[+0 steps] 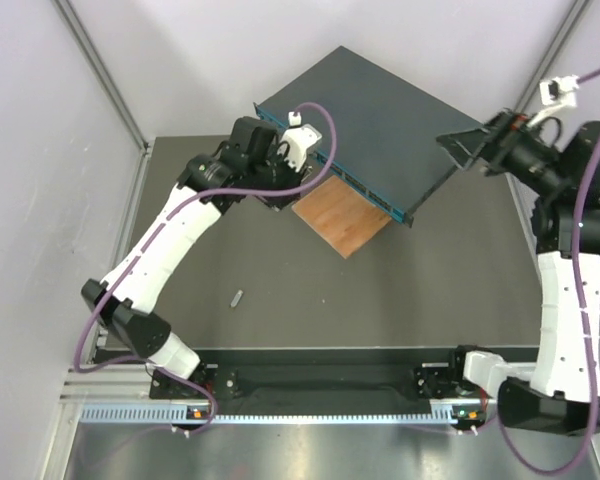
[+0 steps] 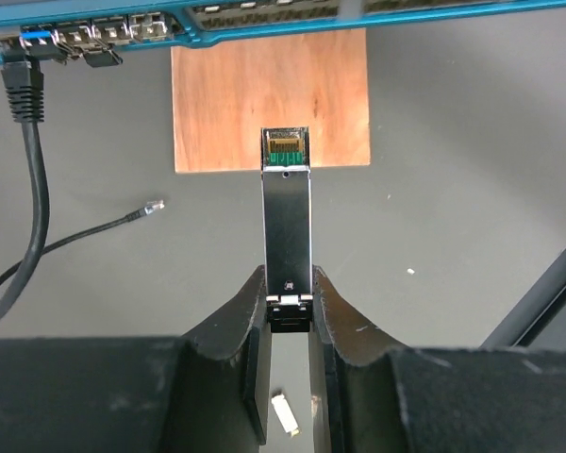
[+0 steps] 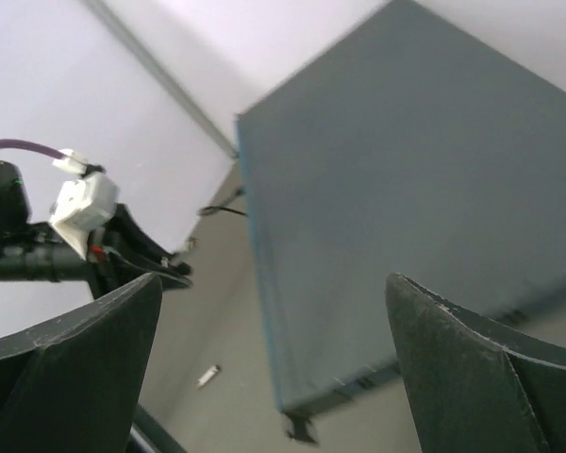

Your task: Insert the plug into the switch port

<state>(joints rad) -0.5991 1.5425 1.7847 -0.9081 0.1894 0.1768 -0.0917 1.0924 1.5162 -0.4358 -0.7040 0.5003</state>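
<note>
The switch (image 1: 380,120) is a flat dark blue-grey box lying at an angle at the back, its teal front face (image 2: 264,21) with a row of sockets across the top of the left wrist view. My left gripper (image 2: 288,276) is shut on the rear end of the plug (image 2: 288,217), a slim metal module. The plug's connector end points at the sockets, a short way off them and over a brown wooden board (image 2: 264,94). My right gripper (image 3: 274,283) hangs wide open and empty above the switch's top (image 3: 406,179), near its right corner (image 1: 468,150).
A black cable (image 2: 26,142) is plugged into the face's left end, and a loose cable end (image 2: 151,205) lies on the dark table. A small pale piece (image 1: 237,298) lies on the table in front. Grey walls stand close on both sides.
</note>
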